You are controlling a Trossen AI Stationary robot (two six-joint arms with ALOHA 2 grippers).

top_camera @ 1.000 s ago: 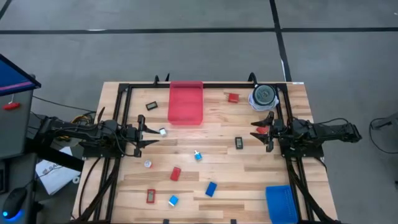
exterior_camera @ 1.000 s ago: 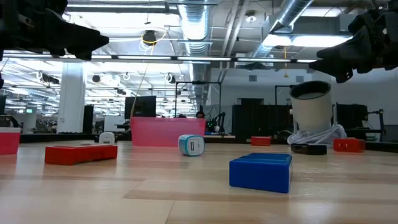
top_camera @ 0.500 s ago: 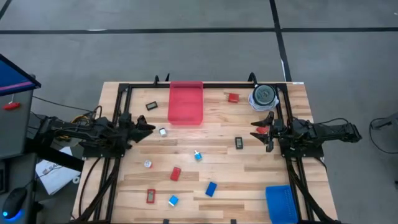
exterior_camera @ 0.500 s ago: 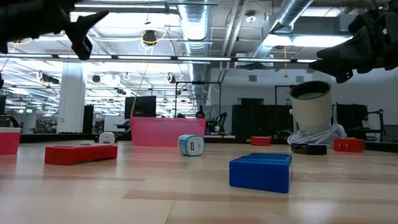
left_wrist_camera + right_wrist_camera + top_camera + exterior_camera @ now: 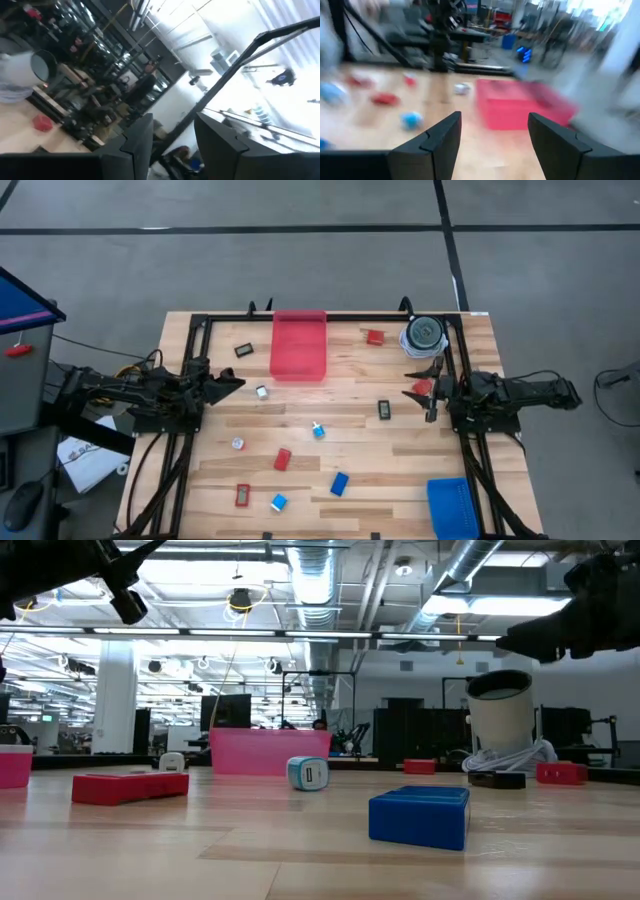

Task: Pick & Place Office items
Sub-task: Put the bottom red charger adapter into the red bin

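Items (image 5: 283, 459) lie scattered between both arms' fingers.

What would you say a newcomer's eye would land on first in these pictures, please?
Probably the big red tray at the far middle of the table, with the blue tray at the near right corner. Next come the small office items scattered between them, such as a blue block and a red block. The left gripper and right gripper hang at either side with open fingers, holding nothing.

Wooden table (image 5: 400, 450) bearing office items (image 5: 283, 459), trays (image 5: 299, 345).
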